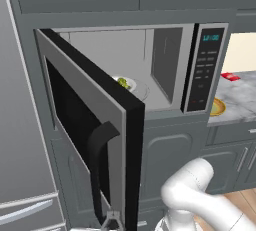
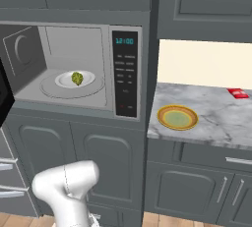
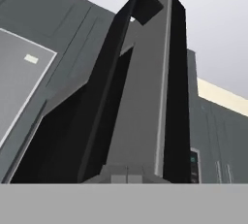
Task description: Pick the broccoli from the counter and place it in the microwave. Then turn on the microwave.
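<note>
The end effector (image 1: 112, 221) sits low at the bottom edge of the open microwave door (image 1: 100, 140), its fingers pressed together with nothing between them. In the hand view the door's free edge and the black curved handle (image 3: 127, 58) rise steeply just ahead of the fingertips. The door stands swung wide to the left, its handle (image 1: 97, 160) facing outward above the end effector.

Farther back and well above the end effector, inside the open microwave (image 2: 74, 69), the broccoli (image 2: 77, 77) lies on a white plate (image 2: 88, 79) near the middle of the round turntable. From the left base view the broccoli (image 1: 123, 82) peeks out just past the door's top edge. The black button panel (image 2: 124, 73) with its teal display runs down the microwave's right side.

To the right, on the grey marbled table (image 2: 216, 118), a yellow-orange dish (image 2: 177, 117) rests near the front left corner, and a small red item (image 2: 238, 93) lies toward the back right edge.
</note>
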